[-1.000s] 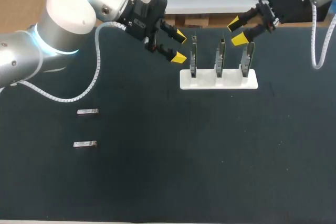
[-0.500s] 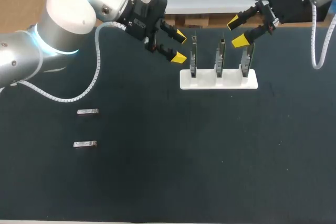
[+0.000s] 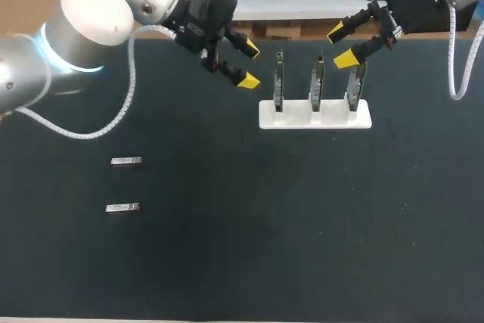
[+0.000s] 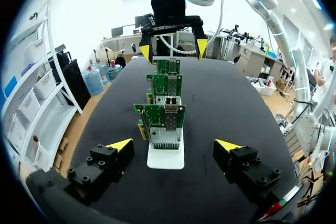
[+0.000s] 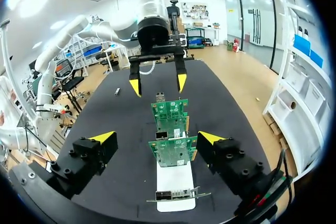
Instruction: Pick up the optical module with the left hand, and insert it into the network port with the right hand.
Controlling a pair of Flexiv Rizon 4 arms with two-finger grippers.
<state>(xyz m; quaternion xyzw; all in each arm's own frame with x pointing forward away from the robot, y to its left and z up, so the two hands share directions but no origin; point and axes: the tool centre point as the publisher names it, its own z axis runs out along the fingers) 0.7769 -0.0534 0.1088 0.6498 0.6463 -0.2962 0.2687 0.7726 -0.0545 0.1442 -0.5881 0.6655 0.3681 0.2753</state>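
Note:
Two small silver optical modules [image 3: 126, 161] [image 3: 122, 208] lie on the black mat at the left; one optical module [image 5: 116, 92] shows far off in the right wrist view. Three upright green network cards [image 3: 318, 81] stand in a white base [image 3: 295, 117]. My left gripper [image 3: 246, 64] hovers open just left of the row and holds nothing. The near card [image 4: 165, 124] stands ahead of my left gripper [image 4: 174, 145] in its wrist view. My right gripper [image 3: 342, 45] hangs open and empty over the rightmost card [image 3: 355, 81]. The cards [image 5: 173, 150] stand in line ahead of my right gripper [image 5: 156, 137].
The black mat [image 3: 302, 225] covers the table, with bare room in the middle and front. The two grippers face each other across the card row, each visible in the other's wrist view. A white cable [image 3: 456, 73] hangs from the right arm near the mat's right edge.
My left gripper has drawn back to the left and slightly up, away from the leftmost card. The right gripper's fingers have spread a little wider; that arm has stayed put.

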